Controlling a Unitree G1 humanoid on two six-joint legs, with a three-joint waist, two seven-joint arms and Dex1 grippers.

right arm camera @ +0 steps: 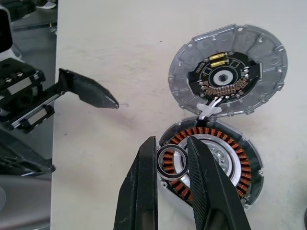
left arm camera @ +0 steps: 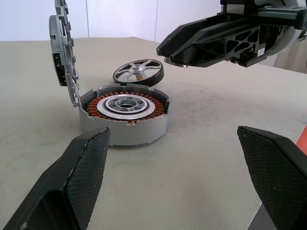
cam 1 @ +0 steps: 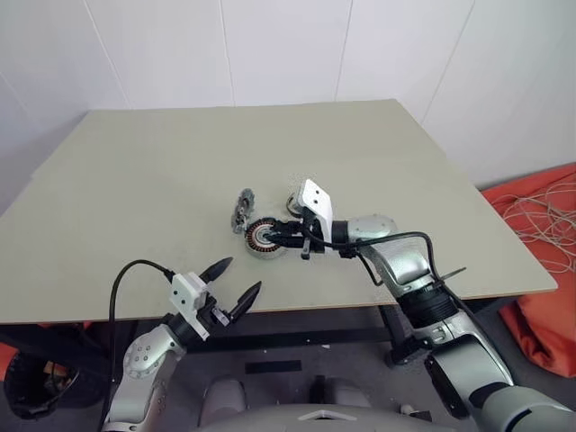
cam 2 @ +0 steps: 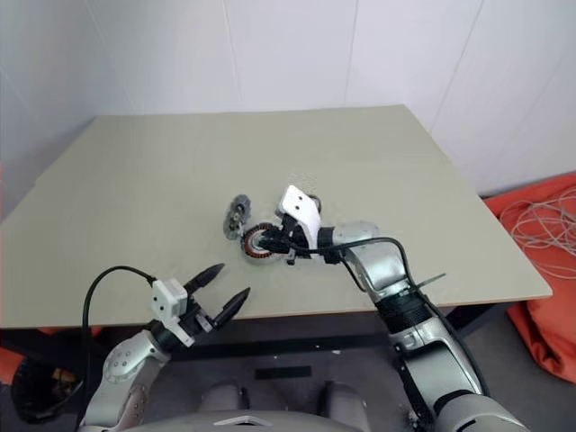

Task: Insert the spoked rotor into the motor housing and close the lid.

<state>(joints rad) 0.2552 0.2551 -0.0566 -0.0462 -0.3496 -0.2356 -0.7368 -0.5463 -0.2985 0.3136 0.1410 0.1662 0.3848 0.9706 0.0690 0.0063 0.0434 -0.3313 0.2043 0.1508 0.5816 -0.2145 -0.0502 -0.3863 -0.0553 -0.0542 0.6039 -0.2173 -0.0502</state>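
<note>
The motor housing (right arm camera: 211, 163) lies near the middle of the table, its coppery windings showing. Its lid (right arm camera: 229, 72) stands tilted open at the housing's far-left edge, held on by a white clip. The spoked rotor (left arm camera: 138, 72) rests tilted on the table just behind the housing. My right gripper (right arm camera: 171, 138) hovers just over the housing, shut on a thin dark ring (right arm camera: 171, 148) that sits between its fingers. At the table's near edge my left gripper (cam 1: 241, 275) stands open and holds nothing, pointing toward the housing from a short way off.
The grey-green table (cam 1: 162, 171) has bare surface all around the parts. Its front edge (cam 1: 360, 304) runs just past my left gripper. An orange bag (cam 1: 544, 306) with loose white cables lies on the floor to the right.
</note>
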